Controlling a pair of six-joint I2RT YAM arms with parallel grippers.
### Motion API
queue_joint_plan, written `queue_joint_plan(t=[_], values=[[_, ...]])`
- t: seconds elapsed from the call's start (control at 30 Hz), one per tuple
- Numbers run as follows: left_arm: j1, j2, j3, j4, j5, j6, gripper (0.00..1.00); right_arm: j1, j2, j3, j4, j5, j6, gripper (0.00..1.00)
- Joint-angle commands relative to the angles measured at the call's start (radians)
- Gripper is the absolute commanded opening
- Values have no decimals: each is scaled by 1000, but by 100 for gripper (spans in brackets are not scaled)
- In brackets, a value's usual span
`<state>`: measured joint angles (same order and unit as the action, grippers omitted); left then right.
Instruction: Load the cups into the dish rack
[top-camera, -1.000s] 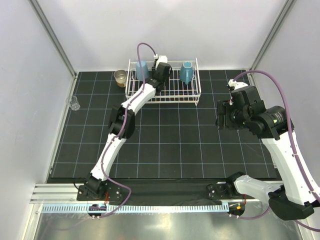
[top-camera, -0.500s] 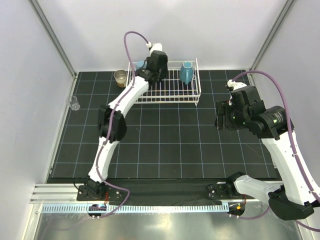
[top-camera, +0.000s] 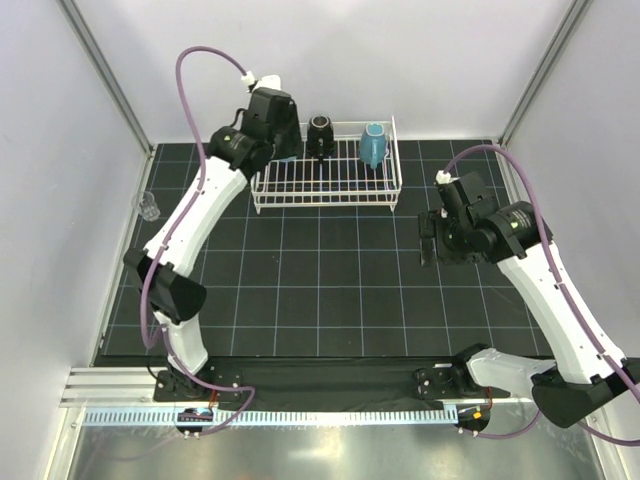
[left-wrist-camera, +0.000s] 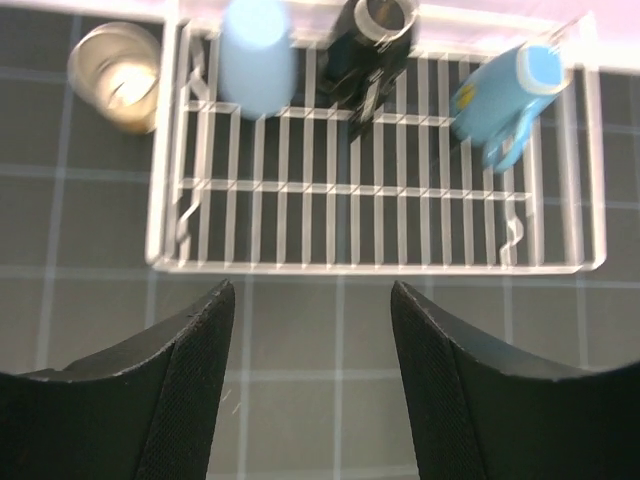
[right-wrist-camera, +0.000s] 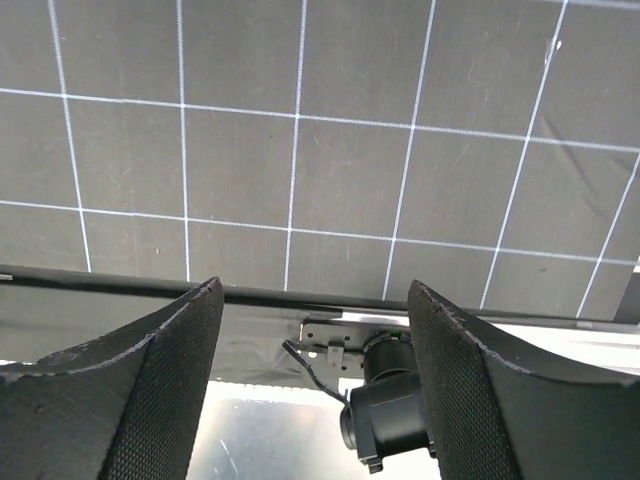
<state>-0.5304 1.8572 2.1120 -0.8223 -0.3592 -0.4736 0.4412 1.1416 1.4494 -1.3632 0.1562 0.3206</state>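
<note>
The white dish rack (top-camera: 325, 190) stands at the back of the mat and fills the left wrist view (left-wrist-camera: 380, 262). In it stand the light blue tumbler (left-wrist-camera: 257, 55), the black cup (top-camera: 320, 135) (left-wrist-camera: 375, 38) and the teal mug (top-camera: 373, 143) (left-wrist-camera: 505, 100). The tan cup (left-wrist-camera: 115, 75) stands on the mat just left of the rack. The tiny clear glass (top-camera: 150, 205) stands at the mat's left edge. My left gripper (top-camera: 268, 122) (left-wrist-camera: 312, 300) is open and empty, high above the rack's left end, hiding the tumbler and tan cup from the top camera. My right gripper (top-camera: 428, 243) (right-wrist-camera: 315, 300) is open and empty over the right side of the mat.
The black grid mat (top-camera: 330, 290) covers the table between white walls. A metal rail (top-camera: 300, 412) and both arm bases lie along the near edge. The right arm's base (right-wrist-camera: 395, 410) shows in the right wrist view.
My left gripper has let go of the black cup in the rack, then risen and swung back left. My right arm has shifted slightly left.
</note>
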Motion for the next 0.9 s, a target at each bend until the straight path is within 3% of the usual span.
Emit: queue_joint_plan(t=[0.0,0.2,0.33,0.6,0.87], values=[[26,-61,-23,-208,-34,-25,63,-1,10,6,-76,40,43,76],[102,-101,-44,-278,-70,-108,66,-1,23,40,-85,95,78,79],[217,-78,-24,-270,-31,-168,70,-1,23,68,-79,95,75,80],[360,106,109,-221,-43,-188,70,-1,105,134,-122,121,97,87],[399,270,161,-57,-63,-258,66,-2,145,170,-122,-36,-2,88]])
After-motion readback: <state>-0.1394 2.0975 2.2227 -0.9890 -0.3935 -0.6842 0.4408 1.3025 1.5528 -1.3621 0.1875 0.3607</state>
